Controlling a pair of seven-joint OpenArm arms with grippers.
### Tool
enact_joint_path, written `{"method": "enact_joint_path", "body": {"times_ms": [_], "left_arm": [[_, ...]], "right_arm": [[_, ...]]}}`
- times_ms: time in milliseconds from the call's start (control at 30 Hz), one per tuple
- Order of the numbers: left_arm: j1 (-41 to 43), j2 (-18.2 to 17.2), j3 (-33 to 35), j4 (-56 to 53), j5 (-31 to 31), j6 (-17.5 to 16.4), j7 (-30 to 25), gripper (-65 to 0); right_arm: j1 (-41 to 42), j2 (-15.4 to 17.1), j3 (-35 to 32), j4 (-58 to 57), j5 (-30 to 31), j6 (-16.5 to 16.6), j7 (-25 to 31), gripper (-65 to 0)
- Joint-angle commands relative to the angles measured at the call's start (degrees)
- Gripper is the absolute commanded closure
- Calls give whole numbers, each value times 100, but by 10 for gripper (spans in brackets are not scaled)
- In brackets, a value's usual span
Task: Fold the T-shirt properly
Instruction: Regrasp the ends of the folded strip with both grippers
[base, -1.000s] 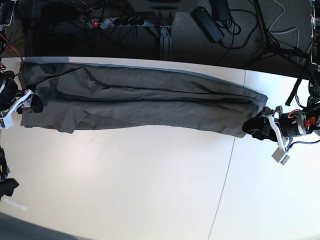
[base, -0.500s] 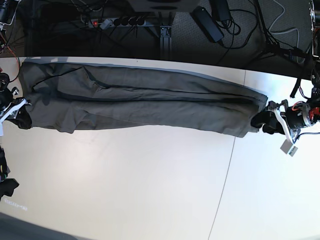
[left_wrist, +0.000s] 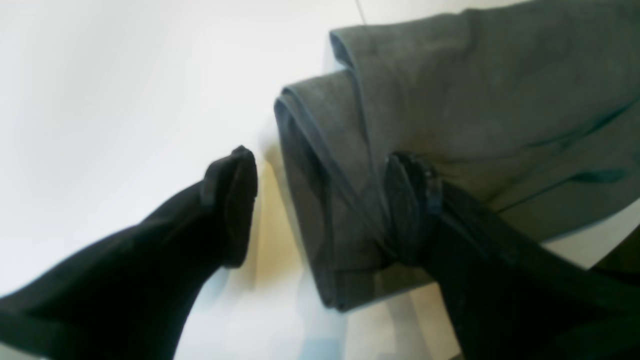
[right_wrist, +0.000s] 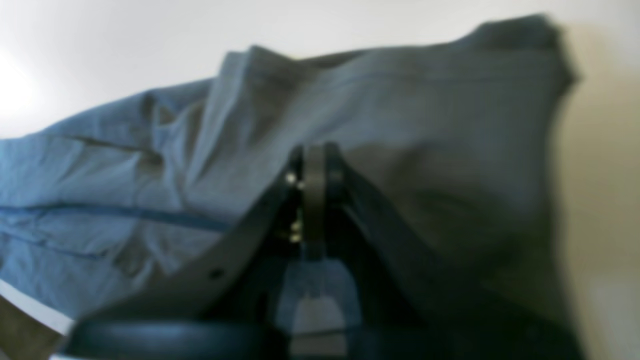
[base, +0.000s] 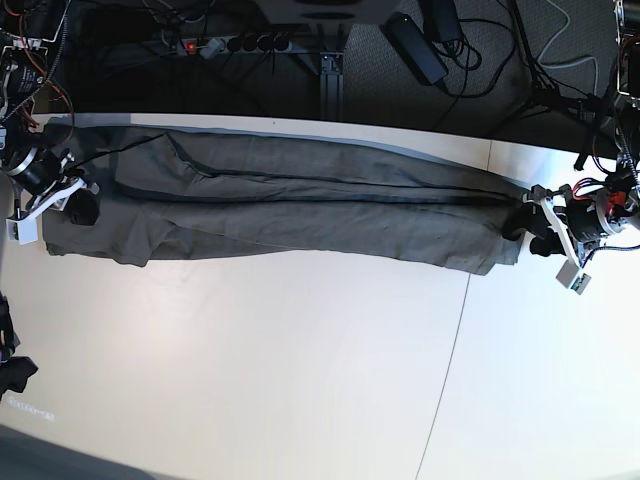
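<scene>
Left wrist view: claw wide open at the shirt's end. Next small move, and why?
Probably close the left claw on the folded end of the dark grey-olive cotton T-shirt. Its jaws stand open with one finger on the fabric and the other on the bare white table, straddling the layered edge. The right claw looks shut at the opposite end, so a matching grip seems next.

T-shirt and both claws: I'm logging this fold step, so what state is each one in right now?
T-shirt: folded lengthwise into a long narrow band, lying flat on the white table.
Left claw: open, one finger on the shirt's end, the other on bare table.
Right claw: shut, over the shirt's other end; a grip on the cloth is unclear.
</scene>
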Motion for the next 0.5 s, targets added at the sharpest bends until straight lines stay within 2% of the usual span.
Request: {"method": "enact_joint_path", "body": {"times_ms": [0, 467], "left_arm": [[-59, -59, -57, 85, -85, -139, -52, -441], [127, 557, -57, 28, -122, -139, 28, -438]], "right_arm": [[61, 120, 44, 72, 85, 337, 118, 0], [59, 26, 22, 70, 22, 339, 116, 0]]}}
